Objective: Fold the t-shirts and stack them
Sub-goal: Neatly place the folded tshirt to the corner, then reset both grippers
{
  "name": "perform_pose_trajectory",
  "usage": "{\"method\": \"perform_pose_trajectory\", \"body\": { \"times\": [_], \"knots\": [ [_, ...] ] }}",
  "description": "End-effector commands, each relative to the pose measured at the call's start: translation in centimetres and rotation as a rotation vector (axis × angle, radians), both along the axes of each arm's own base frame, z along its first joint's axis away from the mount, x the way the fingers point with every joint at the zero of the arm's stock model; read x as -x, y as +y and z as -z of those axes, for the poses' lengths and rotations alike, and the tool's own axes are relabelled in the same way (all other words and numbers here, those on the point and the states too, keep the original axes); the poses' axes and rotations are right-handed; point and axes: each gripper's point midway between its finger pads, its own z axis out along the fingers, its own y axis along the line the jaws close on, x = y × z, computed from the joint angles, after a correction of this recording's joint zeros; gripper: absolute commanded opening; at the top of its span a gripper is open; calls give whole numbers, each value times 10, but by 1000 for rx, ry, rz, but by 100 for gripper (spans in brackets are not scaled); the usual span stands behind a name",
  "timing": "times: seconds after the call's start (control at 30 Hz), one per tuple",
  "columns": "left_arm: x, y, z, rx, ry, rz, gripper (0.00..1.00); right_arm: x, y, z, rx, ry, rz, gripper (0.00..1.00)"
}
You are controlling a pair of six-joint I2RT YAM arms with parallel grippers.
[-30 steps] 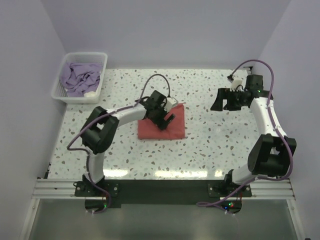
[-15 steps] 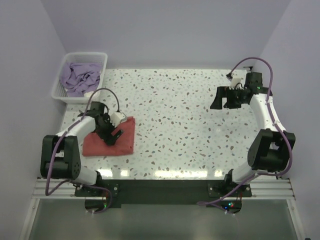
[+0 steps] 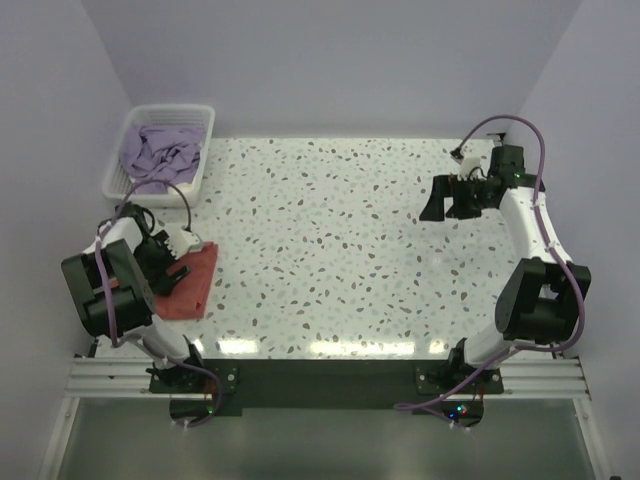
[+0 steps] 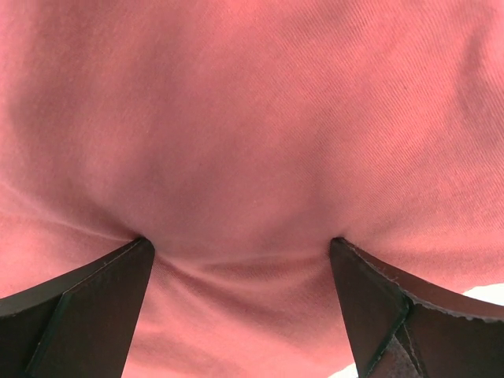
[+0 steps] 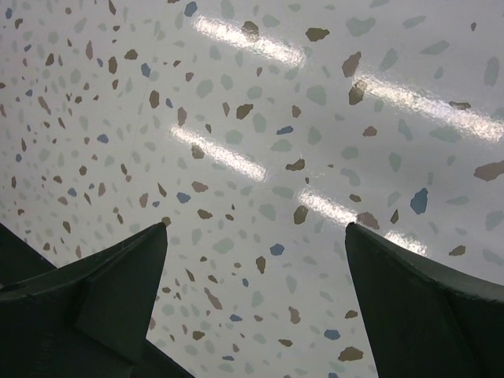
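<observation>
Near-left corner of the speckled terrazzo table (image 3: pixel 330 220): the folded coral-red cotton t-shirt (image 3: pixel 200 285) lies flat as a rough rectangle, partly hidden under my left arm. Its visible long edge runs from the near edge towards the far edge, leaning slightly rightward at the far end. My left gripper (image 4: pixel 240 244) stands over this shirt with jaws spread wide. Both dark fingertips (image 4: pixel 118 268) press down on the cloth, which puckers into a shallow crease between them; nothing is pinched or lifted. Far-left corner: the crumpled pale lavender-purple t-shirt (image 3: pixel 160 155) is heaped in the white plastic lattice basket (image 3: pixel 165 108), with no clear long axis. Far-right part of the table: my right gripper (image 5: pixel 256 228) hangs above bare tabletop, jaws equally wide, holding and touching nothing.
</observation>
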Motion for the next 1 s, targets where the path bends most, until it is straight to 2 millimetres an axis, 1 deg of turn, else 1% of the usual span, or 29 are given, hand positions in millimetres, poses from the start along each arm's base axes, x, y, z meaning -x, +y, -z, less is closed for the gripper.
{"method": "perform_pose_trajectory", "body": {
  "times": [0.0, 0.03, 0.07, 0.1, 0.2, 0.23, 0.27, 0.3, 0.33, 0.37, 0.4, 0.43, 0.47, 0.5, 0.53, 0.57, 0.6, 0.63, 0.67, 0.7, 0.73, 0.77, 0.8, 0.83, 0.87, 0.9, 0.93, 0.97],
  "knots": [
    [11, 37, 22, -92, 113, 95, 100, 4, 3, -14, 0, -44, -29, 99],
    [4, 39, 19, -92, 104, 94, 100, 4, 3, -14, -1, -45, -31, 99],
    [2, 39, 18, -81, 100, 90, 100, 5, 4, -15, 0, -44, -32, 99],
    [4, 35, 14, -59, 109, 89, 100, 5, 4, -15, -3, -45, -33, 99],
    [-5, 30, -7, -30, 68, 59, 100, 5, 6, -21, -8, -57, -34, 99],
    [-16, 33, -23, -44, 25, 43, 100, 5, 6, -23, -13, -59, -34, 99],
    [-20, 33, -33, -40, 10, 25, 100, 4, 7, -25, -16, -65, -31, 99],
    [-16, 22, -44, 10, 24, 0, 100, 3, 7, -28, -15, -72, -30, 99],
    [-32, 23, -70, 11, -37, -10, 100, 3, 7, -29, -18, -73, -31, 99],
    [-31, 13, -84, 67, -41, -51, 100, 2, 8, -32, -19, -79, -29, 99],
    [-40, 8, -98, 74, -74, -71, 100, 1, 8, -34, -19, -83, -30, 99],
    [-57, 8, -125, 64, -147, -84, 100, 0, 8, -36, -22, -85, -27, 99],
    [-66, -9, -139, 108, -180, -106, 100, -1, 8, -38, -17, -91, -23, 99],
    [-76, -16, -152, 118, -228, -129, 100, -3, 8, -41, -17, -99, -21, 99],
    [-88, -24, -170, 118, -296, -147, 100, -5, 9, -42, -18, -103, -18, 99],
    [-107, -45, -181, 129, -354, -175, 100, -7, 9, -45, -14, -111, -13, 99],
    [-114, -57, -191, 134, -402, -191, 100, -9, 9, -47, -12, -118, -10, 99],
    [-122, -70, -195, 151, -430, -203, 100, -10, 10, -50, -11, -125, -6, 99],
    [-138, -83, -203, 179, -495, -265, 100, -11, 11, -53, -5, -137, -10, 99],
    [-146, -112, -207, 207, -523, -239, 100, -12, 11, -53, 9, -139, -7, 99],
    [-150, -126, -208, 226, -543, -246, 100, -12, 12, -56, 21, -156, -8, 99],
    [-162, -156, -213, 269, -584, -248, 100, -11, 15, -55, 30, -157, -17, 99],
    [-167, -170, -212, 291, -594, -256, 100, -10, 13, -53, 58, -160, -11, 99],
    [-170, -182, -202, 304, -583, -270, 100, -8, 15, -49, 75, -160, -24, 99],
    [-176, -206, -202, 335, -605, -291, 100, -3, 20, -44, 91, -158, -39, 98],
    [-179, -216, -191, 336, -598, -306, 100, -1, 20, -38, 121, -157, -41, 99],
    [-176, -225, -173, 333, -574, -322, 100, 0, 20, -34, 150, -173, -54, 99],
    [-175, -246, -166, 360, -569, -314, 100, 10, 26, -22, 171, -159, -74, 99]
  ]
}}
